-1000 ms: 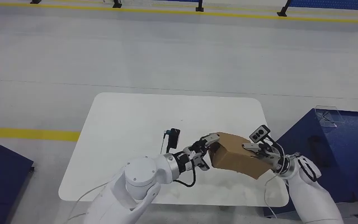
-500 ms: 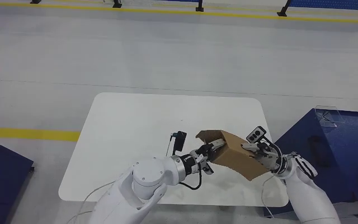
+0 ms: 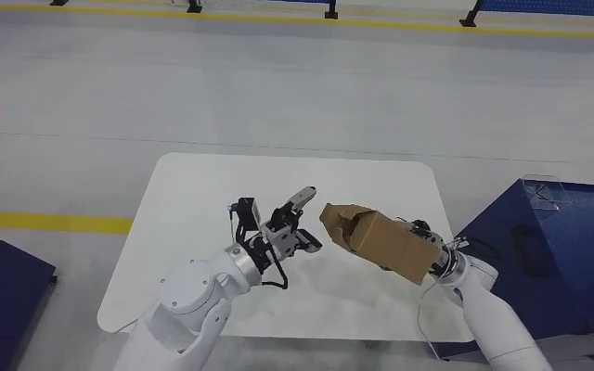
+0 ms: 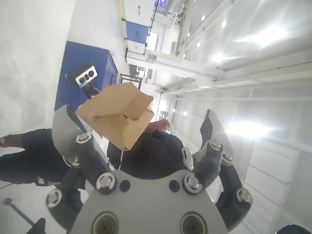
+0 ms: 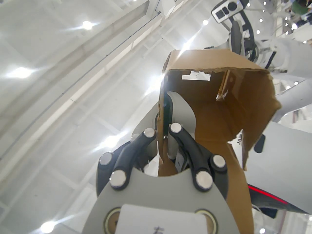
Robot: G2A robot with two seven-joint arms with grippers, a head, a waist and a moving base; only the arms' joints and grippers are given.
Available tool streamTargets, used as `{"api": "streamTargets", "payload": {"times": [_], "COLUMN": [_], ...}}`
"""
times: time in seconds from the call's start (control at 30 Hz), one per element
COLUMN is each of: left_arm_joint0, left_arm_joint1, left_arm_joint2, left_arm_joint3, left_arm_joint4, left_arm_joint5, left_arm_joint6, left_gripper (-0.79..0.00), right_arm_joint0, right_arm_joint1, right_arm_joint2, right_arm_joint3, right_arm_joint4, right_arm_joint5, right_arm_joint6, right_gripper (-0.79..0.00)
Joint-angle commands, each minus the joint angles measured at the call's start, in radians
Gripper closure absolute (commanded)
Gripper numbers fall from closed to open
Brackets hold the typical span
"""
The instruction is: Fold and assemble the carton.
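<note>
**boxnoob:** Left gripper (image 3: 307,221) is spread wide, holding nothing. Where's the box?

**armguy:** From above, the brown cardboard carton (image 3: 380,243) hangs near its 3 o'clock, over the white rounded table (image 3: 204,204), long axis 10-to-4. Right gripper (image 3: 436,262) is clamped on the 4 o'clock wall, so left's nearer the half-folded end.

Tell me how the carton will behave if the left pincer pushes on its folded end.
Probably light: the right pincer carries the carton by one thin wall. Likely flexible, not stiff: its edge looks torn and the end flaps sit loosely. Gripped at one end only, it may swing away from the open left pincer.
</note>
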Motion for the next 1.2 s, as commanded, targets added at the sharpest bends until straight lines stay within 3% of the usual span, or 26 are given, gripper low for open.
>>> {"api": "streamTargets", "payload": {"times": [0.0, 0.07, 0.23, 1.17], "left_arm_joint0": [-0.013, -0.023, -0.038, -0.038], "left_arm_joint1": [0.003, 0.005, 0.006, 0.006], "left_arm_joint2": [0.004, 0.02, 0.019, 0.019], "left_arm_joint3": [0.021, 0.034, 0.06, 0.06], "left_arm_joint4": [0.032, 0.07, 0.079, 0.079], "left_arm_joint5": [0.047, 0.061, 0.021, 0.021], "left_arm_joint6": [-0.011, -0.016, -0.055, -0.055], "left_gripper": [-0.785, -0.785, -0.785, -0.785], "right_arm_joint0": [0.003, 0.001, 0.001, 0.001], "right_arm_joint1": [0.017, 0.03, 0.03, 0.03], "right_arm_joint2": [-0.034, -0.053, -0.053, -0.053], "right_arm_joint3": [-0.027, -0.05, -0.05, -0.05], "right_arm_joint4": [0.094, 0.171, 0.171, 0.171], "right_arm_joint5": [0.063, 0.11, 0.11, 0.11], "right_arm_joint6": [-0.062, -0.108, -0.108, -0.108], "right_gripper": [0.0, 0.0, 0.0, 0.0]}}
